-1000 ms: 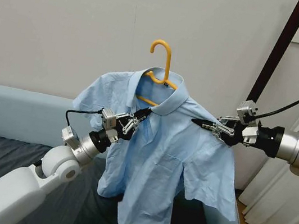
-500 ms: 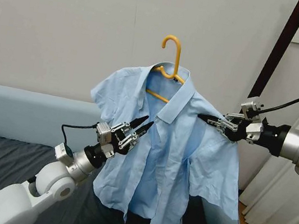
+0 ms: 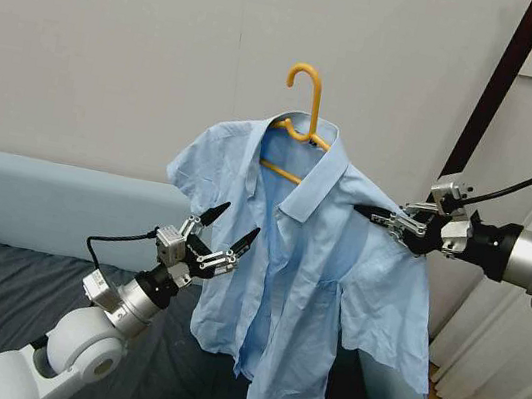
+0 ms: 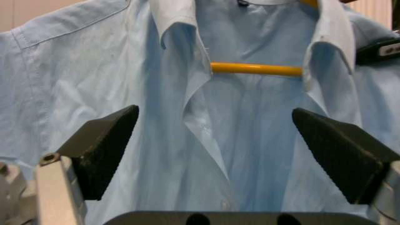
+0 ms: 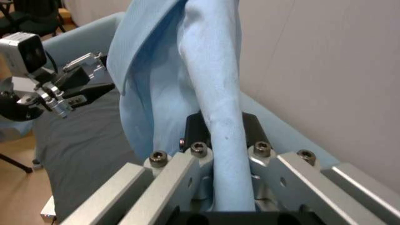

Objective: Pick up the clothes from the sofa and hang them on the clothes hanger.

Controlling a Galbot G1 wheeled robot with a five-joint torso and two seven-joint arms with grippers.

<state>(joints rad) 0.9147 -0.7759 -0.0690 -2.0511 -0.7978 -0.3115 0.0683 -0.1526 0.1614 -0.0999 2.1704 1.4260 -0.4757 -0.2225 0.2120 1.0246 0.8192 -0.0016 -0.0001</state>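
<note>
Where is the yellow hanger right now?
The hanger is high in the middle of the head view, inside the collar of the shirt, hook poking up before the wall; the right gripper grips the shirt just to its right.

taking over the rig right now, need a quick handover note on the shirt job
Left gripper: open, in front of the light blue shirt, apart from the cloth.
Right gripper: shut on the shirt's shoulder, holding it up in the air.
The shirt sits on the orange hanger, raised over the sofa; the hook catches on nothing.
Done: shirt lifted and on the hanger.
Left: probably hooking the hanger somewhere, perhaps on the dark post to the right.
</note>
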